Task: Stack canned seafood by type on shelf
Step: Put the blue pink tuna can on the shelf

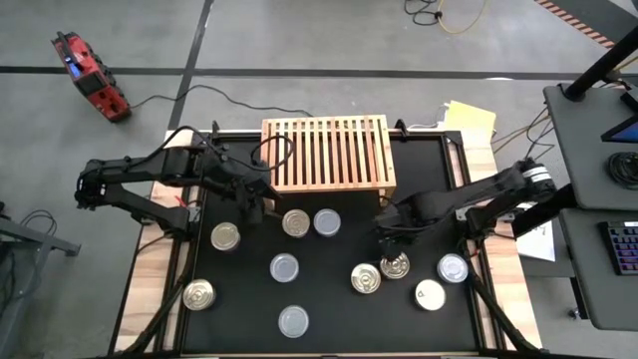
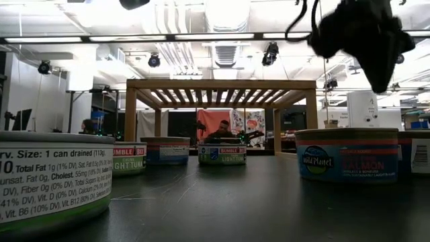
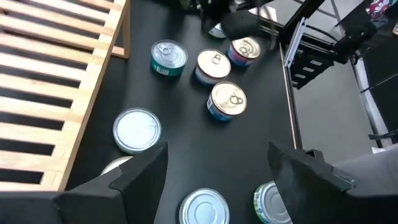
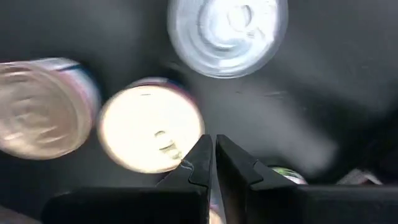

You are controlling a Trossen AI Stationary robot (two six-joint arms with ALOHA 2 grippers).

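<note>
Low view labels: Wild Planet salmon tin (image 2: pixel 347 154), Bumble Bee light tuna tin (image 2: pixel 222 154) — left gripper (image 3: pixel 217 165) released, empty; right gripper (image 4: pixel 214 158) clenched, empty, over the cans

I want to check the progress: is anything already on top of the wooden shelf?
No can is on the shelf; its slatted top is bare. What lies under the slats is hidden in the high view.

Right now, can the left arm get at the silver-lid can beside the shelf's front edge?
Probably yes. The left gripper hovers open just left of that can; only a gold-lid can sits between them, the shelf behind.
</note>
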